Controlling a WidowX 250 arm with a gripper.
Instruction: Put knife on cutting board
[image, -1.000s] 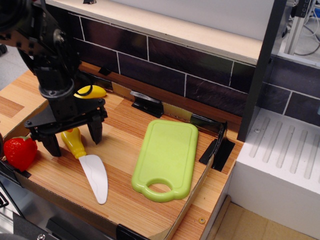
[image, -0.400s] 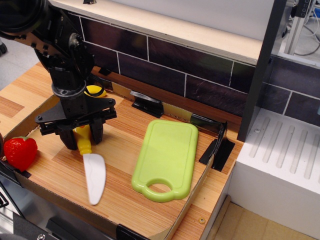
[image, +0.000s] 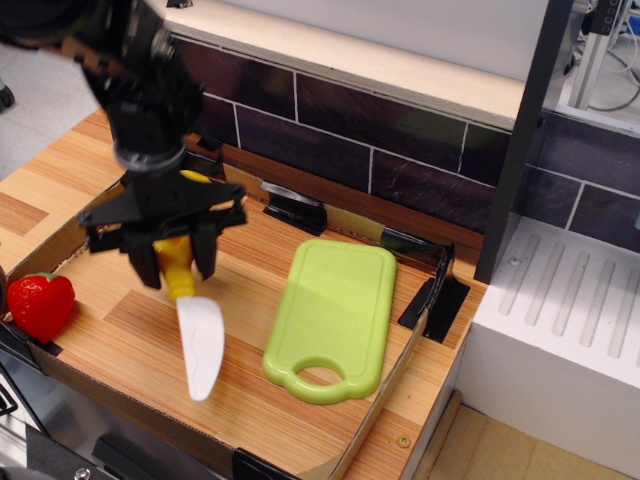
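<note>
The knife (image: 198, 345) has a yellow handle and a broad white blade. My black gripper (image: 177, 262) is shut on its handle and holds it off the wooden table, blade hanging down toward the front. The light green cutting board (image: 332, 315) lies flat to the right of the knife, its oval handle hole at the near end. Nothing lies on the board.
A red strawberry (image: 40, 305) sits at the left edge. A yellow banana (image: 196, 176) is mostly hidden behind the gripper. Low cardboard walls with black clips (image: 296, 210) ring the wooden surface. A dark tiled wall stands behind; a white appliance (image: 560, 340) stands at the right.
The gripper went from open astride the handle to shut on it, then lifted the knife off the table and moved a little to the right.
</note>
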